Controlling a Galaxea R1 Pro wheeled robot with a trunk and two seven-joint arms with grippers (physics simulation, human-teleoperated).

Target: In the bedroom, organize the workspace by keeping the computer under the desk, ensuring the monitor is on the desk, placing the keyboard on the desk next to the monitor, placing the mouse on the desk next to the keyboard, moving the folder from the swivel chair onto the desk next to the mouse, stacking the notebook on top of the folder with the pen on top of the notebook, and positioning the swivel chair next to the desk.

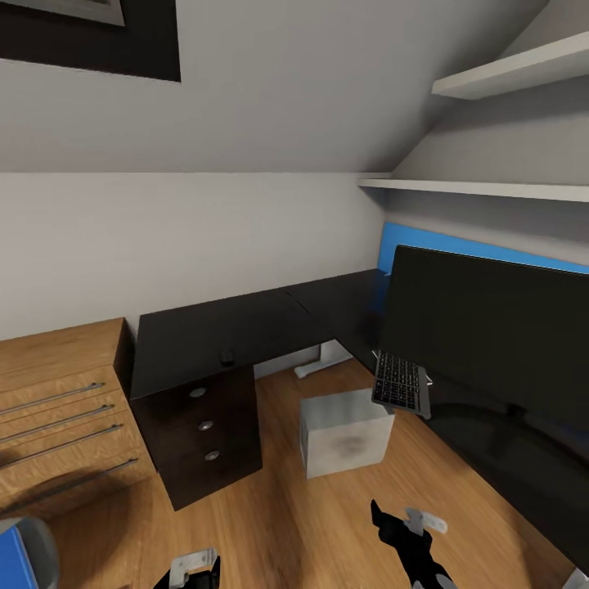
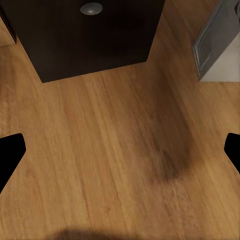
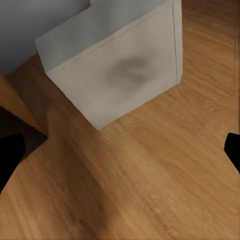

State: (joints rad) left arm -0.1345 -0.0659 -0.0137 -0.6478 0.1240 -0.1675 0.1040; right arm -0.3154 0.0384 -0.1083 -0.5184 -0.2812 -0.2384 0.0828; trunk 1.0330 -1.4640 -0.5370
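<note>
The black L-shaped desk (image 1: 213, 331) fills the corner, with the mouse (image 1: 227, 357) near its front edge above three knobbed drawers (image 1: 204, 425). The keyboard (image 1: 400, 382) overhangs the desk edge before the wide monitor (image 1: 491, 327). The grey computer (image 1: 343, 432) stands on the wooden floor (image 1: 286, 515) between the desk's two wings.

We see a wooden floor (image 2: 110, 150) spreading beneath the left gripper (image 1: 193, 566) and the right gripper (image 1: 402, 519). A light wooden cabinet (image 1: 57, 409) with long bar handles stands ahead of the left gripper, out to its left. Two white shelves (image 1: 507, 74), one above the other, sit on the wall far ahead of the right gripper and high above it. A dark framed panel (image 1: 90, 33) hangs high above the left gripper.
</note>
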